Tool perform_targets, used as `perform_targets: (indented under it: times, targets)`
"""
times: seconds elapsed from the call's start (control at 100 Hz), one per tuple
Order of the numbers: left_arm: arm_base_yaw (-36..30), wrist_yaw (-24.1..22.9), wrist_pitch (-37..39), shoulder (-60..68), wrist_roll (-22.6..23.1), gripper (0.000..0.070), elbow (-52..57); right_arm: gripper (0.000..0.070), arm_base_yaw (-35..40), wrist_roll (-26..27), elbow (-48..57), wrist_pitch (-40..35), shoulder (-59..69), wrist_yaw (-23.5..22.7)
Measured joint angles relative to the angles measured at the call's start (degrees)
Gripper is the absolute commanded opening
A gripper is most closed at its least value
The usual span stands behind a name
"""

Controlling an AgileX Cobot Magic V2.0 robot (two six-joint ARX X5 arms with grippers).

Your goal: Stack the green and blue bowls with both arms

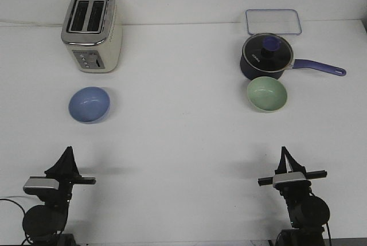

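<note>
Smooth round blue bowl [89,105] sat before the toaster [92,31], green bowl [266,94] far right; my left gripper [67,153] and right gripper [284,153] pointed forward, jaws together.

Both arms sat low at the near edge of the table, well apart, the left gripper [67,153] on its side and the right gripper [284,153] on the other, each pointing its fingers forward in a closed tip, holding nothing, a silver-grey block behind each.
</note>
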Motion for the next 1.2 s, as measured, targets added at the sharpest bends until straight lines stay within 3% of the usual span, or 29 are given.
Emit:
perform_targets:
  times: [0.99,1.09,1.2]
  targets:
    - [0.00,0.00,0.00,0.00,0.00,0.0013,0.00,0.0000,0.00,0.13,0.00,1.11,0.00,-0.07]
    - [0.00,0.00,0.00,0.00,0.00,0.0013,0.00,0.0000,0.00,2.91,0.00,3.30,0.00,-0.15]
    - [0.00,0.00,0.00,0.00,0.00,0.0013,0.00,0.0000,0.00,10.47,0.00,4.11,0.00,-0.11]
